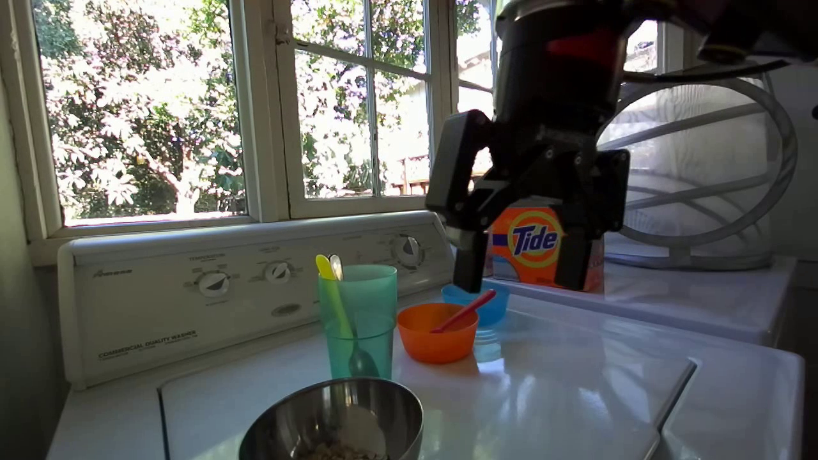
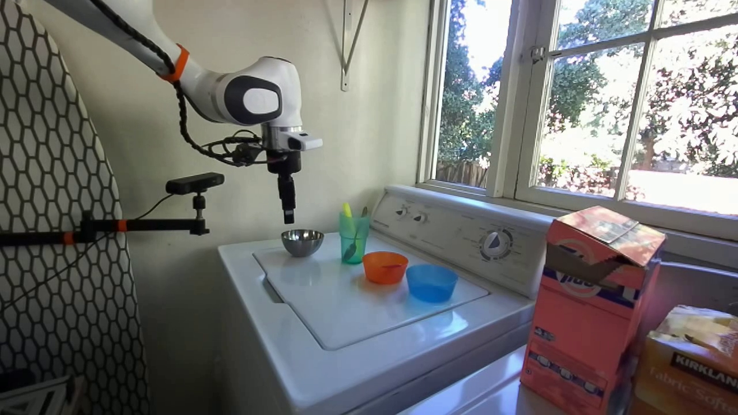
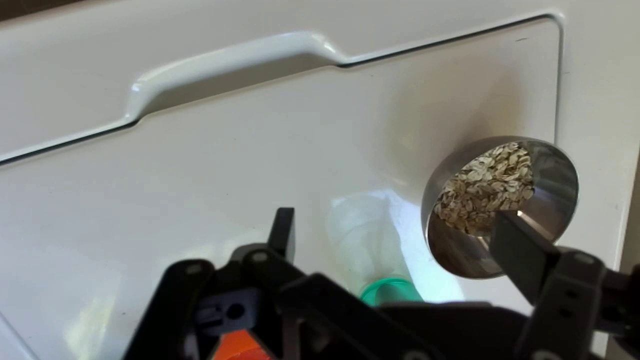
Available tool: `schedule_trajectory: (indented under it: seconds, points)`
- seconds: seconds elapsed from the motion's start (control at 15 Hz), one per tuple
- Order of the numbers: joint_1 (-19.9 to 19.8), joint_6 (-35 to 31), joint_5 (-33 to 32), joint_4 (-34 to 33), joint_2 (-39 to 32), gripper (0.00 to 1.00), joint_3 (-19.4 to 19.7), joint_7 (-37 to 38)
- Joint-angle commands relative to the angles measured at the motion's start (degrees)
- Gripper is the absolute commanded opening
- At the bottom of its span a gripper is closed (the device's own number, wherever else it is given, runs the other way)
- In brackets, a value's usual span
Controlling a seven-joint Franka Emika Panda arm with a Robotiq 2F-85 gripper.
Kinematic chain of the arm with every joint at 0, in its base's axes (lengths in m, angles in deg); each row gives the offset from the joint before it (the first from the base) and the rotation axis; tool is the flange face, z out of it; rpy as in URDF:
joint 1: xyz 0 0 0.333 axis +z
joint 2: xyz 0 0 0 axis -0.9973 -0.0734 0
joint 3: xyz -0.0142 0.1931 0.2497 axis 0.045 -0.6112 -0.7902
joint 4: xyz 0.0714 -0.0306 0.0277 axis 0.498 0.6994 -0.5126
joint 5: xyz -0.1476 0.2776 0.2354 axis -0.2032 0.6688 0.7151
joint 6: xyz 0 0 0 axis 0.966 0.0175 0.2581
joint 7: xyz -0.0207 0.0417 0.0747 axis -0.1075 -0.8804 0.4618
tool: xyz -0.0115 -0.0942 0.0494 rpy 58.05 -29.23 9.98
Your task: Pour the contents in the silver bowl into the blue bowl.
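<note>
The silver bowl (image 1: 275,421) stands on the washer lid and also shows in an exterior view (image 2: 302,246) and in the wrist view (image 3: 555,185). It holds the contents, a heap of pale oat-like flakes (image 3: 492,182). The blue bowl (image 2: 432,285) sits at the far end of the lid from it; in an exterior view the blue bowl (image 1: 495,308) is partly hidden behind the orange bowl. It is out of the wrist view. My gripper (image 3: 395,220) is open and empty, above the lid. In the wrist view one finger overlaps the silver bowl's edge, without visible contact.
A teal cup (image 2: 353,239) with spoons stands between the silver bowl and the orange bowl (image 2: 384,268), which holds a red utensil. The washer's control panel (image 1: 255,287) rises behind them. A Tide box (image 2: 588,311) and a Kirkland box (image 2: 686,369) stand beyond the washer.
</note>
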Motion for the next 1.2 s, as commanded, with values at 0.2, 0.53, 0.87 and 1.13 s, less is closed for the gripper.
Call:
schedule_trajectory:
  seconds: [0.2, 0.53, 0.87, 1.13]
  points:
    - [2.97, 0.80, -2.28, -9.87, -12.37, 1.00, 0.30, 6.55]
    - [5.53, 1.22, -3.21, -13.35, -17.60, 1.00, 1.35, 6.40]
    - [6.43, 0.00, -2.06, -14.23, -20.79, 1.00, 2.41, 1.46]
    - [6.47, -0.83, -0.42, -14.77, -22.40, 0.82, 3.04, -1.86]
